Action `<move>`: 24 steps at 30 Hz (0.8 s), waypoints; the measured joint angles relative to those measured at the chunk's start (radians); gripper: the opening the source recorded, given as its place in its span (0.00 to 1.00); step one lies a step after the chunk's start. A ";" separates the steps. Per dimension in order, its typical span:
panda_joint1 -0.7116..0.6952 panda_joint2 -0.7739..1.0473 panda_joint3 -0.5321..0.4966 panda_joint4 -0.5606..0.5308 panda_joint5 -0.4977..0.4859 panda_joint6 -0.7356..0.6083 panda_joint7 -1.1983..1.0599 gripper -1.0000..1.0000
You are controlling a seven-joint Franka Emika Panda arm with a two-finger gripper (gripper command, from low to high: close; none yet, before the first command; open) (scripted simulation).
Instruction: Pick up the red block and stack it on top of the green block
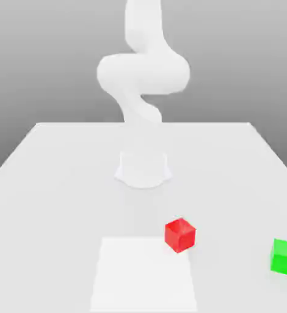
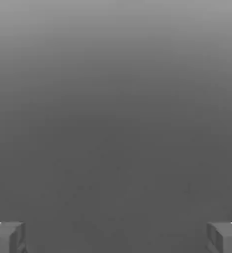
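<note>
Sitting on the table (image 1: 60, 214), the red block (image 1: 180, 235) seems apart from the claw (image 2: 116, 238).

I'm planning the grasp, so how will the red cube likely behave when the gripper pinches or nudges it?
The red cube will probably feel stiff, as its faces look flat and its edges straight. It seems unlikely to roll if nudged, having flat sides. Its squat, even shape suggests it would slide rather than tip over.

A simulated robot lab, with a white arm (image 1: 143, 73) on a pale tabletop (image 1: 60, 202) against gradient grey.
</note>
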 joint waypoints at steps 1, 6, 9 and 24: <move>0.012 0.030 0.000 -0.032 0.001 0.024 -0.016 0.50; 0.070 0.179 0.001 -0.185 0.007 0.143 -0.097 0.50; 0.104 0.269 0.003 -0.279 0.009 0.214 -0.146 0.50; 0.219 0.903 0.009 -0.534 -0.020 0.714 -0.286 0.00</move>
